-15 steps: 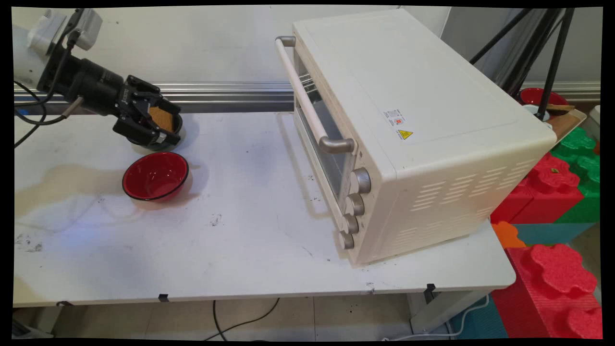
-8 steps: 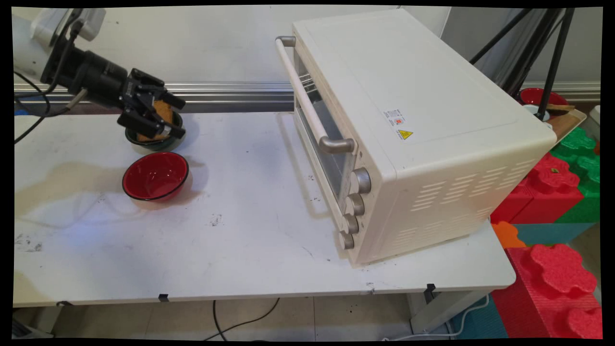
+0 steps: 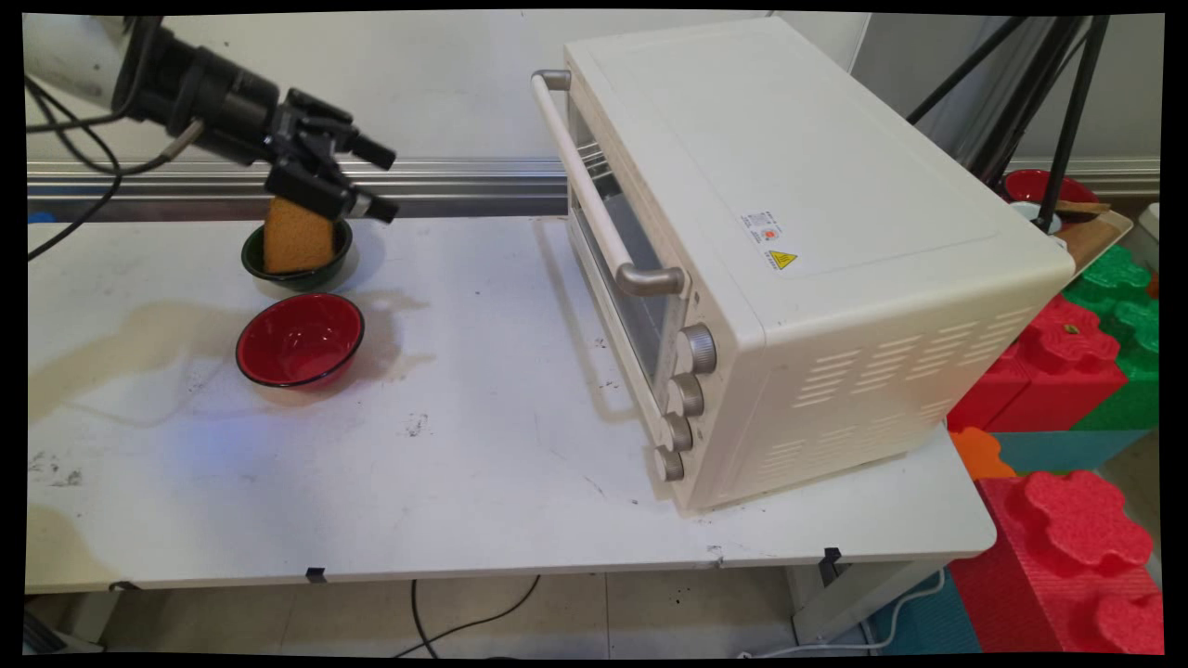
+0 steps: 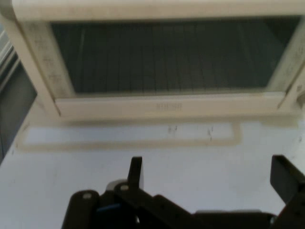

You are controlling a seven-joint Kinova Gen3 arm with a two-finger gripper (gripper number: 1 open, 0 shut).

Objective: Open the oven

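Near the far left corner of the tabletop (image 3: 464, 445), the gripper (image 3: 357, 176) hangs in the air with its fingers spread wide apart, gripping nothing. Directly below and slightly behind its fingertips, a yellow sponge (image 3: 297, 236) stands upright in a dark green bowl (image 3: 299, 263), leaning on the bowl's rim. The sponge is close under the gripper's linkage; whether the two touch cannot be told. Just in front of the green bowl, toward the near edge, sits a red bowl (image 3: 300, 340) with nothing visible inside. Toward the right side of the tabletop stands a cream toaster oven (image 3: 817, 241), its door shut. The hand view looks along the spread fingers (image 4: 135, 172) straight at the oven's glass door (image 4: 167, 57), well apart from them.
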